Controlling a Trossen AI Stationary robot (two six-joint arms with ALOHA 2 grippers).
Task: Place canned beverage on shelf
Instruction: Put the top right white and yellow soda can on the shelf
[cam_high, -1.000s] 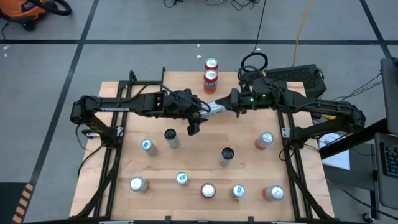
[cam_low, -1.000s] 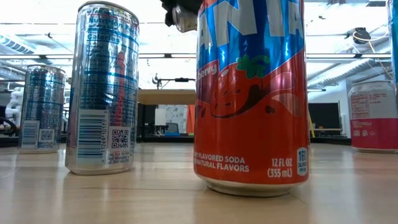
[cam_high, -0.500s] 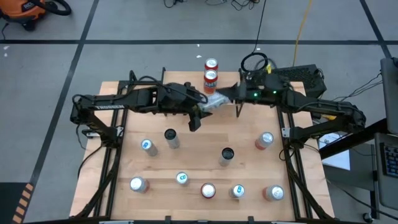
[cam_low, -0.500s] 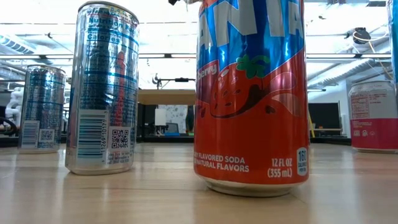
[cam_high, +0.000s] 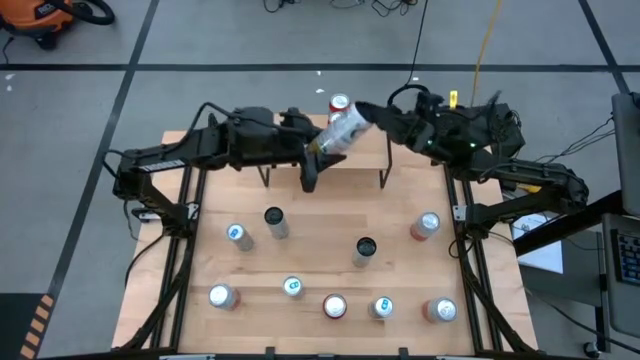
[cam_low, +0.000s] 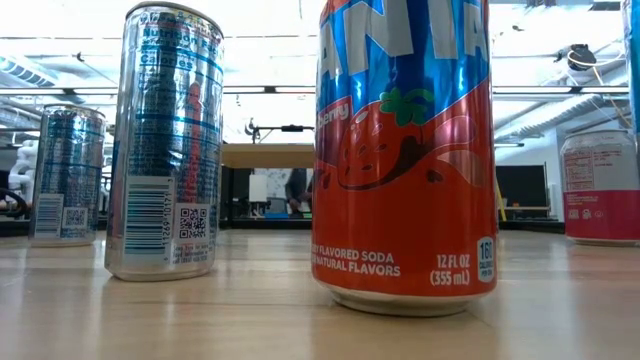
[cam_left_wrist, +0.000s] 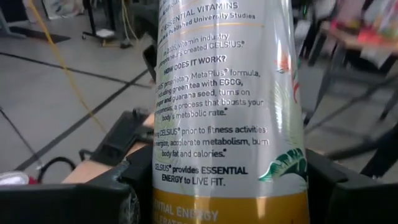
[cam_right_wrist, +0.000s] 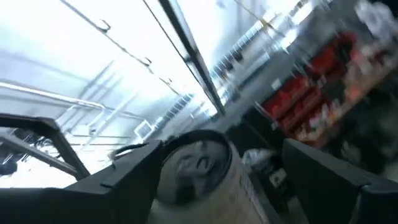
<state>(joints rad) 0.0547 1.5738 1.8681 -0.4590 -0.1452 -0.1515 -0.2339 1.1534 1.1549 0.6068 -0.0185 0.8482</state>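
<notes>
A white energy-drink can (cam_high: 345, 128) is up in the air over the far side of the table, tilted, with my left gripper (cam_high: 318, 150) shut on it. It fills the left wrist view (cam_left_wrist: 227, 106). My right gripper (cam_high: 380, 118) is open at the can's upper end. That end (cam_right_wrist: 198, 163) shows between the spread fingers, and I cannot tell whether it touches them. The shelf (cam_high: 350, 160) stands below on thin black legs and shows in the low view as a wooden board (cam_low: 268, 155). A red can (cam_high: 338, 103) shows just behind the held can. My left gripper pinches the can's lower part, at the golden band (cam_left_wrist: 230, 208), between its two fingers (cam_left_wrist: 93, 199), which lie across the can. The fingers come about level from the table's left. The can is lifted clear, its top tilted toward the far right.
Several cans stand on the tabletop nearer me, among them a dark-topped one (cam_high: 275, 222), another (cam_high: 365, 250) and a red one (cam_high: 425, 225). In the low view a red soda can (cam_low: 405, 150) and a silver-blue can (cam_low: 165, 140) stand close to the camera.
My left gripper has risen with the white can, which was lying low between both grippers and now sits high and tilted over the shelf. My right gripper has risen too and tipped its fingers upward, staying at the can's upper end.
</notes>
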